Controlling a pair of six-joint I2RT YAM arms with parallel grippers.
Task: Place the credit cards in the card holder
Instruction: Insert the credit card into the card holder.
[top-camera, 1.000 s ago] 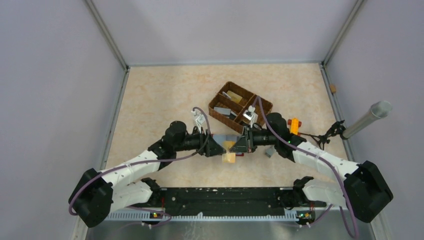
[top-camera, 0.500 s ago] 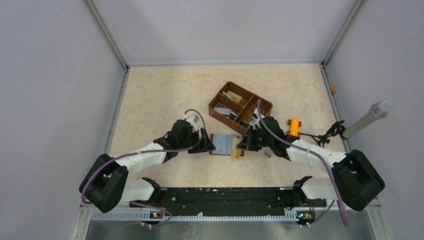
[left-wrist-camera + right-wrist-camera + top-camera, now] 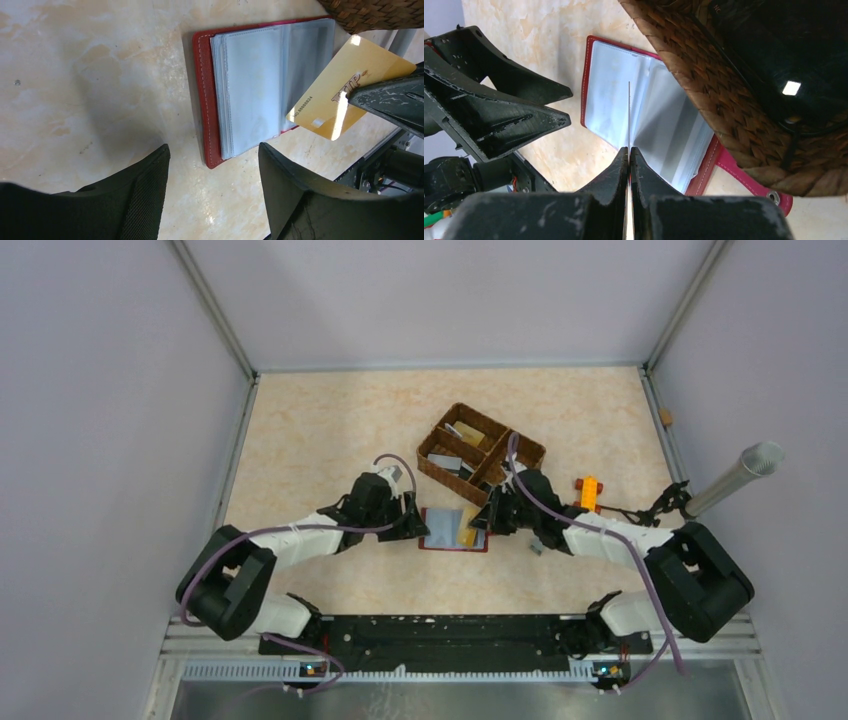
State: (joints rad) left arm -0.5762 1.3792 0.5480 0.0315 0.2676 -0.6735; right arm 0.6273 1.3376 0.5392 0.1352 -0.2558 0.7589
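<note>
My left gripper [image 3: 213,149]: wide, nothing between the fingers. It hangs low over the pale marbled table [image 3: 320,430], just at the left side of the holder, closer to the near edge than to the far edge.

My right gripper [image 3: 629,149]: closed tight on a thin gold-tan plastic card [image 3: 345,95]. It comes in from the right side and faces my left one.

Held card: tilted, its printed face visible from my left wrist and only its thin edge from my right wrist. Its free end is over the clear pockets. I cannot tell if it touches them.

Task's thing: the dark red leather-like folding card holder [image 3: 202,100] lies open and flat on the table between my two grippers, about halfway between the left and right edges. The clear plastic pockets [image 3: 250,95] face up. The snap tab [image 3: 769,192] sticks out on the side toward my right arm.

Behind the holder: a brown woven wicker basket with dividers [image 3: 432,462], just beside the holder, toward the far edge. More flat cards [image 3: 445,460], grey, white and tan, lie in its compartments.

Toward the right edge: a small orange block [image 3: 588,492], near my right arm.

At the right edge: a silver ribbed metal tube [image 3: 735,478], leaning outward.
</note>
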